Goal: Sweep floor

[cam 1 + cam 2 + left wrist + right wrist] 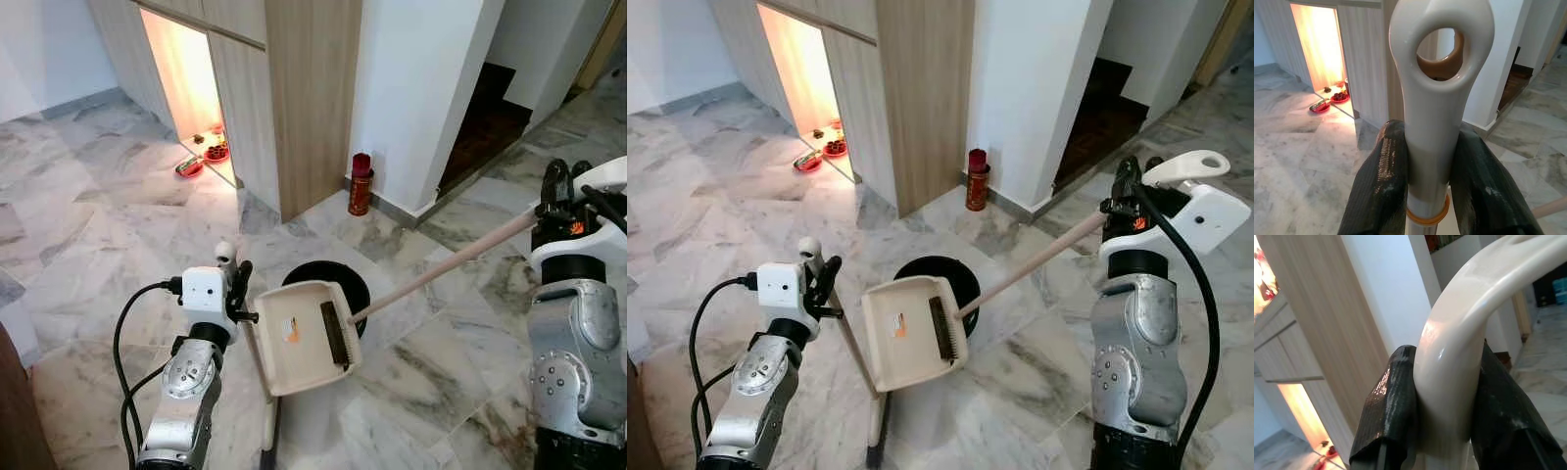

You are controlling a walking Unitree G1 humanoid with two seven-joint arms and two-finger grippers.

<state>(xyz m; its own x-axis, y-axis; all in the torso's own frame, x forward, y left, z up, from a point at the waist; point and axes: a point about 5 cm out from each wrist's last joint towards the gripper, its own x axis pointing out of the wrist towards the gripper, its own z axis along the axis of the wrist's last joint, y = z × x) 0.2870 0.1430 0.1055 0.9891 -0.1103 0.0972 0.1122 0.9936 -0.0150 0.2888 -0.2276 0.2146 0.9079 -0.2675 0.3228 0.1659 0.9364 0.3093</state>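
Because the marble floor point(88, 245) is hard, smooth and glossy, expect the gear to slide over it freely, so you must steer with care. Note the dustpan point(299, 338): a cream plastic tray, stiff and judged light, hanging tilted above the floor in front of the robot, with a dark round object point(355, 284) behind it. Its long pole rises to the right tool point(1125, 186), which is clamped on the curved glossy top. Treat this plastic as slippery; a hold at the very end gives long leverage, and the tray may swing. Handle the broom handle point(1437, 93) likewise: it is a rigid, smooth pole standing near upright, its lower end meeting the floor. The left tool point(238, 284) is closed on it just below the hanging loop, above an orange ring point(1426, 215).
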